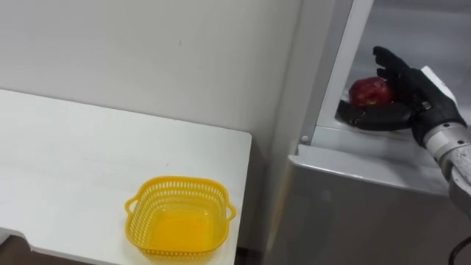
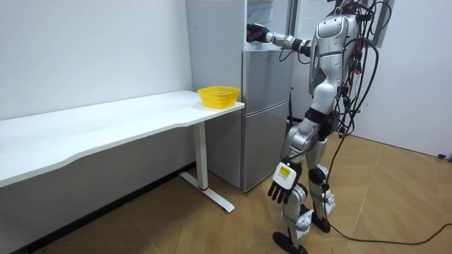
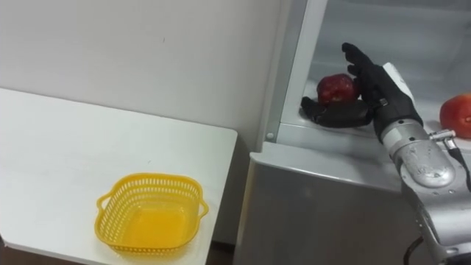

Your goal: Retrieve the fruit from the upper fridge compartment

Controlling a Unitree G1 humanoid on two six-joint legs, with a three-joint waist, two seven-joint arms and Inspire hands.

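A dark red apple (image 1: 370,91) (image 3: 337,87) lies on the shelf of the open upper fridge compartment (image 1: 383,143). My right hand (image 1: 412,92) (image 3: 379,88) reaches into the compartment and is open: straight fingers stand behind and above the apple, the thumb stretches along the shelf in front of it. The fingers touch or nearly touch the fruit but do not curl round it. In the room view I stand in front of the fridge with the right arm raised (image 2: 256,32). My left hand (image 2: 282,185) hangs low by my leg, fingers relaxed.
A second red fruit (image 3: 456,114) sits further right on the same shelf. A yellow plastic basket (image 1: 179,216) (image 2: 218,95) stands empty at the white table's (image 1: 66,162) end next to the fridge. The grey lower fridge door (image 1: 353,213) is closed.
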